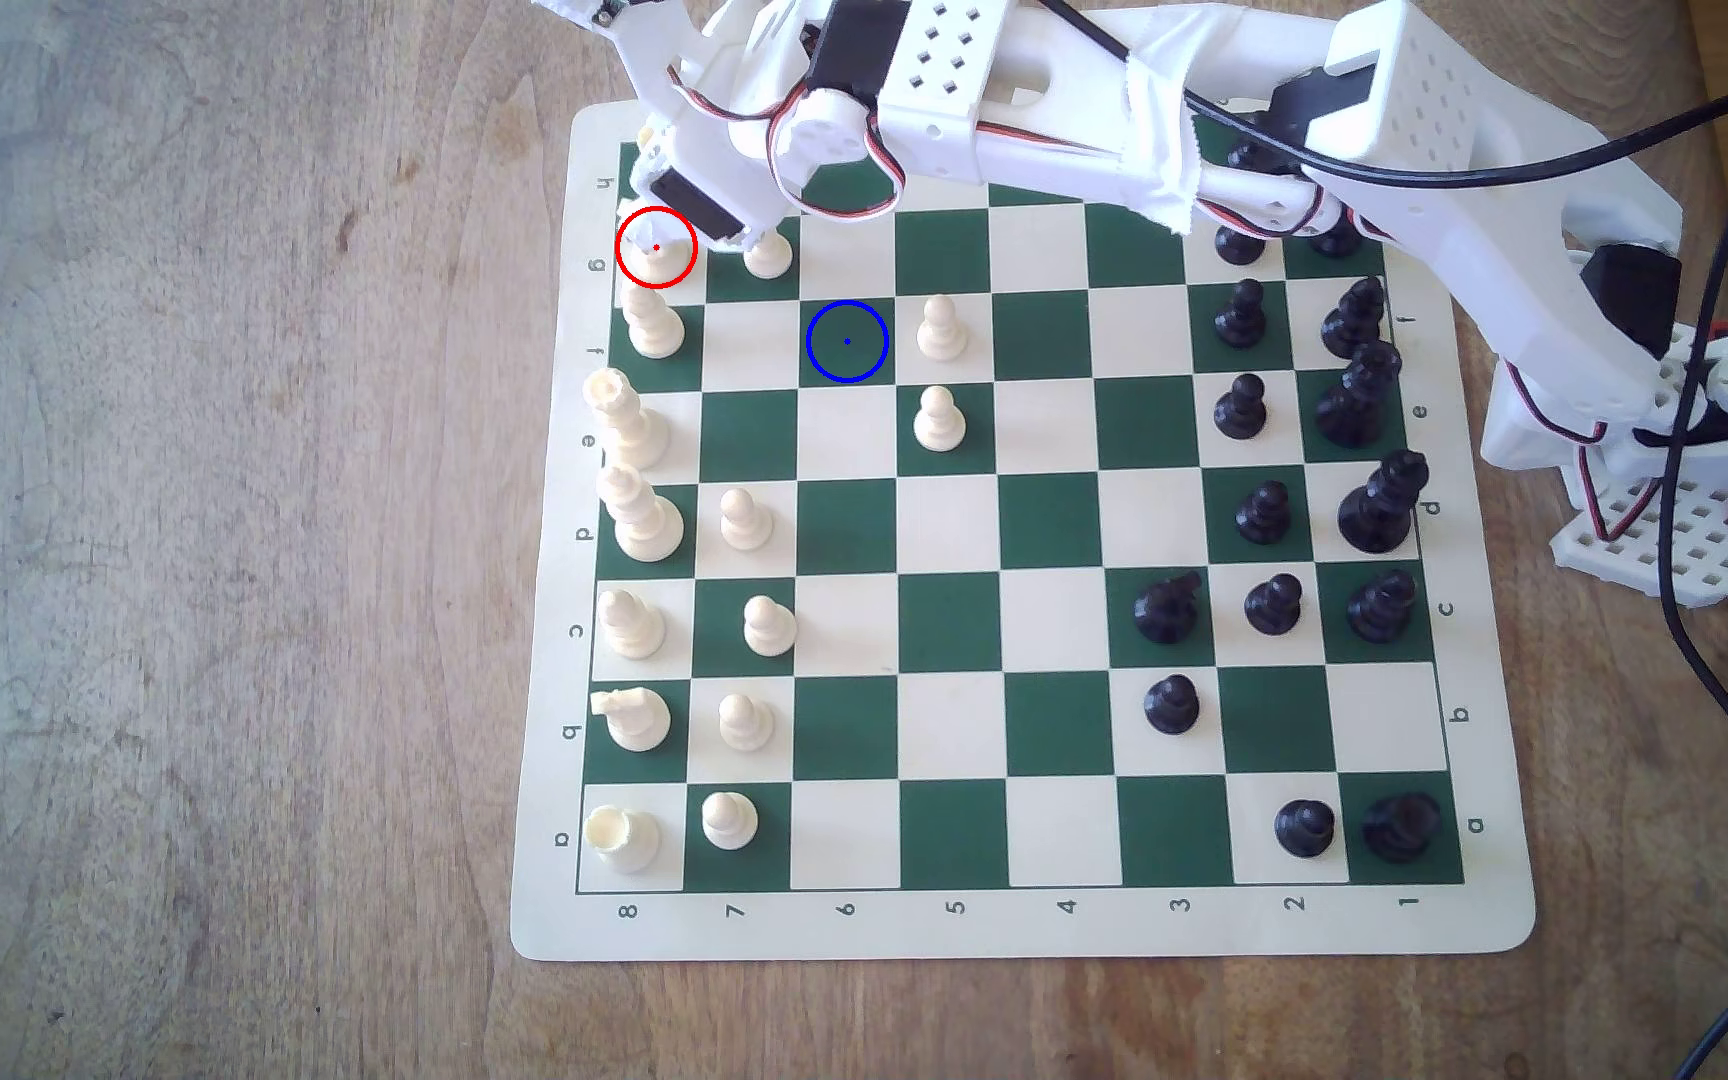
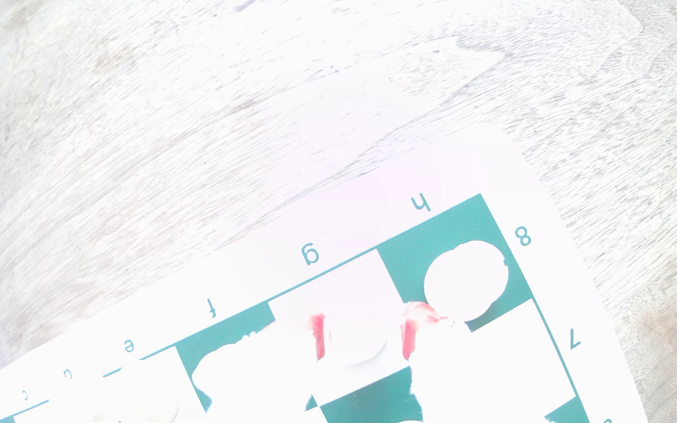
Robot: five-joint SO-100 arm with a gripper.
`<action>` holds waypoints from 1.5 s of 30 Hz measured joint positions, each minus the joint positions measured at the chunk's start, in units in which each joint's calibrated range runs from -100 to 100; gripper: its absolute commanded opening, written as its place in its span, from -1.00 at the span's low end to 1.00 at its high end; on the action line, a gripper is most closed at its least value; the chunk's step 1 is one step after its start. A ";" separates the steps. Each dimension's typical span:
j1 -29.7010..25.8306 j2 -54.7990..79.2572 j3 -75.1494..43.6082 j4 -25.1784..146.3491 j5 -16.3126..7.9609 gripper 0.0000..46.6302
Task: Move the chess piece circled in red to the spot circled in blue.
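**Operator:** Exterior view status, please.

**Technician:** The end effector (image 1: 678, 234) is low over the far corner of the chessboard (image 1: 953, 924), at the red-ringed cream square. The chess piece (image 1: 654, 252) stands on that square, mostly hidden by the arm. In the wrist view, two red-tinted fingertips (image 2: 317, 335) flank a pale round shape on the g8 square; glare washes out the contact, so it cannot be told whether the end effector is pinching the piece or spread around it.

**Operator:** Failure risks?

**Technician:** A cream pawn (image 1: 767, 254) stands just beside the end effector, and a tall cream piece (image 1: 652, 324) occupies the next square toward the camera. A sideways sweep at low height would likely topple either one. A weak pinch on the angular head could let the piece tip.

**Operator:** Clearance?

**Technician:** The spot (image 1: 846, 342) is unoccupied, and so is the cream square beside it on the exterior view's left. Another pawn (image 1: 940, 327) stands right of the spot. The board edge and bare bench (image 1: 216, 519) lie near. Judgement: raise first, then traverse diagonally.
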 measured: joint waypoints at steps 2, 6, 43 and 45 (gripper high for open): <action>0.00 0.00 -0.36 -0.24 -0.15 -0.55; -0.29 1.26 -1.45 -1.12 -0.24 -0.55; -1.33 3.94 -2.08 -2.31 -1.51 -0.98; -1.18 3.94 -2.08 -2.31 -1.51 -0.98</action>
